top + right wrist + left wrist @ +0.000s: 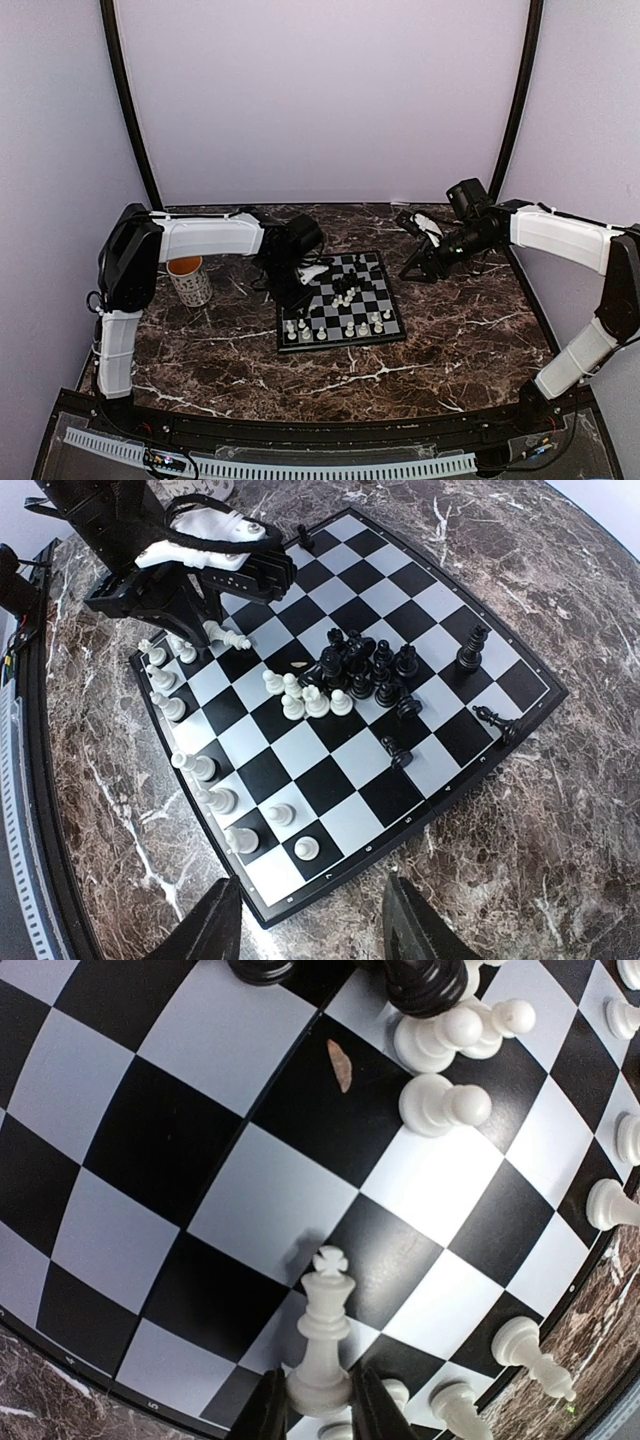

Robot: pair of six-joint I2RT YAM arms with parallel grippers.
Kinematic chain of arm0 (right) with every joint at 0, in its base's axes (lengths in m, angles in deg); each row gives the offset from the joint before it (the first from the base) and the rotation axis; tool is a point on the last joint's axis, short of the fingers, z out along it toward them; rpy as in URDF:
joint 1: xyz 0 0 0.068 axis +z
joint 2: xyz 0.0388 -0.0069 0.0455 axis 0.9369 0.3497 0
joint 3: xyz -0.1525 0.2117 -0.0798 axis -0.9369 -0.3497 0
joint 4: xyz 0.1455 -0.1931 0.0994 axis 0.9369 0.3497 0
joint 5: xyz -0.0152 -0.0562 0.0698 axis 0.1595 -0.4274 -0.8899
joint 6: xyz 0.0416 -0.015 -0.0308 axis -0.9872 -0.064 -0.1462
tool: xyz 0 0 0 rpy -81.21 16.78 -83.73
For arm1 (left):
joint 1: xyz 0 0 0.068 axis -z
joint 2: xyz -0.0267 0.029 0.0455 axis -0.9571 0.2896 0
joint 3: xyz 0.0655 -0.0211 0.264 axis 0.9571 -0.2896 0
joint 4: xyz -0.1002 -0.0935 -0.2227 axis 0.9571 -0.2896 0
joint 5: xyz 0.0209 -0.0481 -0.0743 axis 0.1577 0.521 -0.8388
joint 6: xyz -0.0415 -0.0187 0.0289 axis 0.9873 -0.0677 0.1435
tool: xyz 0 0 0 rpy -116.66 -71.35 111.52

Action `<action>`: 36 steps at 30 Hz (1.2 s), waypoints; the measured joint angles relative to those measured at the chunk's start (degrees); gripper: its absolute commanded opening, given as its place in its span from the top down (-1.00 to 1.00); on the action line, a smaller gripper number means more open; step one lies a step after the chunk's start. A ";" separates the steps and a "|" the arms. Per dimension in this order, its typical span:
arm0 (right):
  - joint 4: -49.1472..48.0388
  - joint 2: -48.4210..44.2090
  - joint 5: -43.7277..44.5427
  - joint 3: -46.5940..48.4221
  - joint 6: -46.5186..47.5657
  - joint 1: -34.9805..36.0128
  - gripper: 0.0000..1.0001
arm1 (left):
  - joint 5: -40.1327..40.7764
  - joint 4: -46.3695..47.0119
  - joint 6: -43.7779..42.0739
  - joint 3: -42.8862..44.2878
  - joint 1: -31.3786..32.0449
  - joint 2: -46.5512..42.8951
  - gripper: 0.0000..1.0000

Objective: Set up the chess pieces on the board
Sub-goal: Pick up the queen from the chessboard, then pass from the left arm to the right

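The board (385, 322) lies mid-table, also in the right wrist view (450, 630) and the left wrist view (230, 1050). White pieces (349, 329) stand along its near edge. A mixed cluster of white and black pieces (345, 675) sits in the middle. My left gripper (318, 1412) is over the board's left part (310, 272), shut on a white king (325, 1335), seen also in the right wrist view (228, 636). My right gripper (315, 925) is open and empty, held above the table right of the board (425, 262).
A patterned mug (189, 280) stands left of the board, beside the left arm. A small brown fleck (340, 1064) lies on a black square. Black pieces (472, 648) stand scattered toward the board's far side. Dark marble tabletop (470, 330) surrounds the board.
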 measured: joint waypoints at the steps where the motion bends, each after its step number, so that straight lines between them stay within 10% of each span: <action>1: -0.11 0.00 0.00 -0.04 0.00 0.00 0.02 | 0.07 0.02 0.15 0.35 0.00 0.20 0.55; 20: 0.37 1.70 -1.77 3.26 -1.75 0.00 0.01 | 1.16 1.44 0.13 4.31 0.00 0.42 0.87; 36: -2.95 18.75 -28.28 16.13 -20.94 0.33 -0.33 | -11.04 21.18 2.45 -3.23 1.68 -14.71 0.84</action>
